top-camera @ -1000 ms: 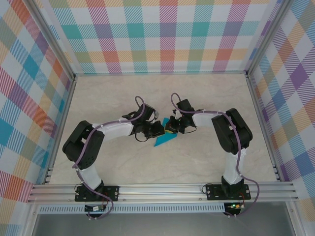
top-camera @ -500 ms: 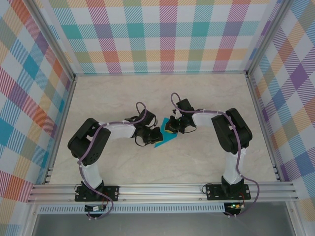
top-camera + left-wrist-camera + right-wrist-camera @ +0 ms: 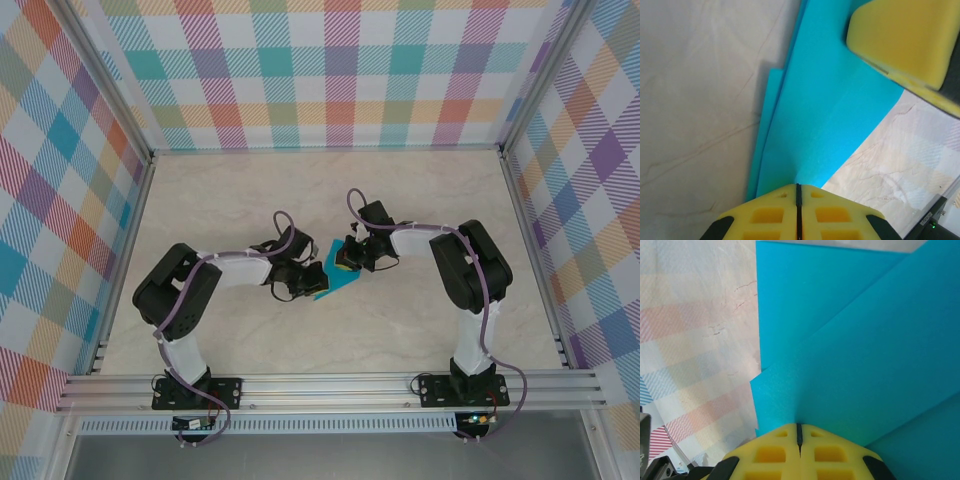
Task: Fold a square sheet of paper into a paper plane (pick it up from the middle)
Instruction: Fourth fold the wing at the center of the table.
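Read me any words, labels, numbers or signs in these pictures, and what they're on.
None readable.
The teal paper is plain; the yellow left pincer and right pincer bear no print.
A dark part at the left wrist view's lower right corner has tiny pale marks, too blurred to read.

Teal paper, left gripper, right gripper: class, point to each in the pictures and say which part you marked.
teal paper (image 3: 830,115), left wrist view, the flat top layer.
left gripper (image 3: 798,187), left wrist view, the seam between its shut yellow fingertips.
right gripper (image 3: 799,426), right wrist view, the seam between its shut yellow fingertips.
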Controlling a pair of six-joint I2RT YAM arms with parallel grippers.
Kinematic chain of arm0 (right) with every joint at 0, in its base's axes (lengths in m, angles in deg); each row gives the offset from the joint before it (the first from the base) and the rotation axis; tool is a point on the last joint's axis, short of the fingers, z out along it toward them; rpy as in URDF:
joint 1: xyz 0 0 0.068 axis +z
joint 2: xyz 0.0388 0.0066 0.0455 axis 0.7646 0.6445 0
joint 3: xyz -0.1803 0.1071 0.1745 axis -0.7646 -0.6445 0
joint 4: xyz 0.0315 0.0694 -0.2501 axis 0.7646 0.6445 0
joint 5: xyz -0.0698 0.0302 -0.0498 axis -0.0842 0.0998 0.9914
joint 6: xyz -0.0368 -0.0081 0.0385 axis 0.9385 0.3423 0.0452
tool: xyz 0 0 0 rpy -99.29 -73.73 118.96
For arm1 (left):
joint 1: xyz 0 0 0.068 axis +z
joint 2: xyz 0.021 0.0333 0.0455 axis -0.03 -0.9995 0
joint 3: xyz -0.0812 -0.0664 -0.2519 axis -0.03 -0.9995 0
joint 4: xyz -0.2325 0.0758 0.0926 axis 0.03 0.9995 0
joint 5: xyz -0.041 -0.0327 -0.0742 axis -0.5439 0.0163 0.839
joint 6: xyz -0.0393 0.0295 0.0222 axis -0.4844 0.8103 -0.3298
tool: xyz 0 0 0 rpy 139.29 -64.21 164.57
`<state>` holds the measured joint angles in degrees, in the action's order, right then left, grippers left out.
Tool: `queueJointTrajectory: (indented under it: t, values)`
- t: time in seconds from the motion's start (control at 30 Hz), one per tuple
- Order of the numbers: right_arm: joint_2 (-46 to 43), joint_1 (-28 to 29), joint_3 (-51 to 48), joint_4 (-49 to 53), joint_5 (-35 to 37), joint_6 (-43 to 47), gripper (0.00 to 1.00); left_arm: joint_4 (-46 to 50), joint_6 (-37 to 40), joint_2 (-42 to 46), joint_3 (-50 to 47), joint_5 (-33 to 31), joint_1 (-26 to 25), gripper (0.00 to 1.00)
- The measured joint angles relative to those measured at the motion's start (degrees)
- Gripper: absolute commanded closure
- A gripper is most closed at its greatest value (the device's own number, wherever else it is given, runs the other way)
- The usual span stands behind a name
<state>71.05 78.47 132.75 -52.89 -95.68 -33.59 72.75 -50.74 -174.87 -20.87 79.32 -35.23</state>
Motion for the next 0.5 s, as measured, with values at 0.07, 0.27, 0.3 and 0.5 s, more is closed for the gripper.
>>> queueJointTrajectory:
  t: [0.07,0.27,0.3,0.5]
  values:
    - [0.04,0.00,0.11,0.15,0.00,0.00,1.00,-2.64,-0.28,0.44,-2.01,0.92,0.39,0.93]
    - [0.15,0.00,0.24,0.35,0.07,0.00,1.00,-8.59,-1.31,1.49,-5.97,2.71,1.11,0.94]
    - [0.15,0.00,0.24,0.37,0.09,0.00,1.00,-9.01,-1.33,1.68,-6.38,2.80,1.14,0.94]
    - [0.17,0.00,0.35,0.57,0.11,0.02,1.00,-9.18,-1.25,4.39,-9.53,2.91,1.64,0.96]
